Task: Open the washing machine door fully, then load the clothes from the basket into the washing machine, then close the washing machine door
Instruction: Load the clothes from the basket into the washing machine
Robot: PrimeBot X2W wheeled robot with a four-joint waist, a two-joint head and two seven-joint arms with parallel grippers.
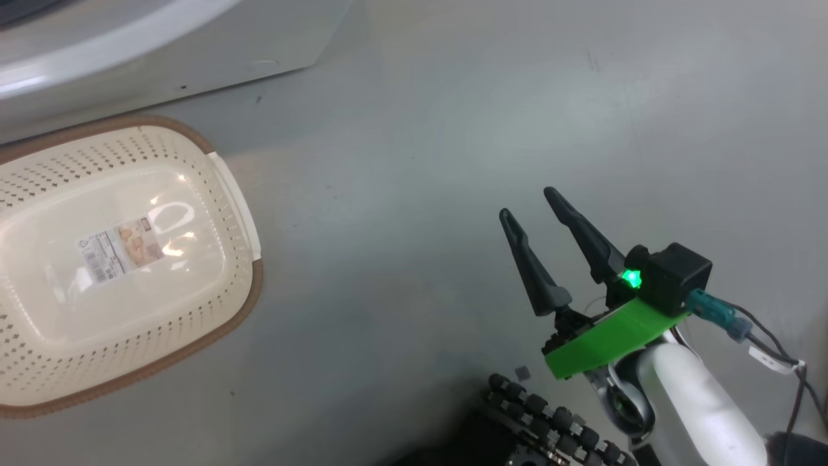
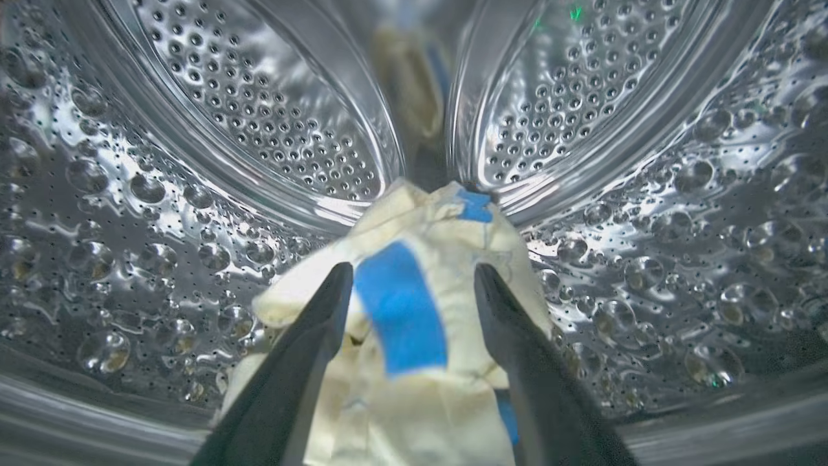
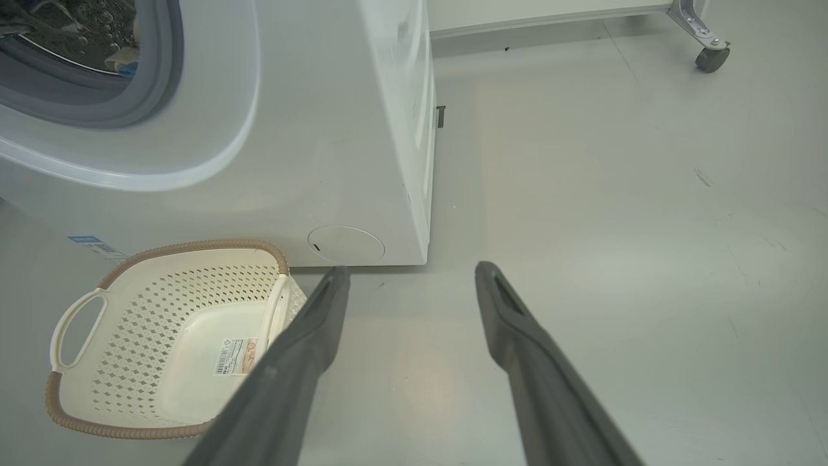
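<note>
Inside the shiny perforated steel drum (image 2: 259,116) of the washing machine (image 3: 323,129), the clothes (image 2: 398,310), pale yellow with blue patches, lie bunched on the drum floor. My left gripper (image 2: 414,268) is open, its two dark fingers spread on either side of the fabric. The cream basket (image 1: 65,168) sits empty on the floor in front of the machine (image 1: 162,65), its label sticker showing. Off to the right of the basket (image 3: 162,298), my right gripper (image 1: 529,204) hangs open above bare floor and holds nothing. The washing machine door is out of view.
Grey floor stretches to the right of the machine. A caster wheel (image 3: 711,58) of a frame stands at the far right. My own base with its black rollers (image 1: 556,421) is at the bottom of the head view. The grey rubber ring (image 3: 149,97) borders the opening.
</note>
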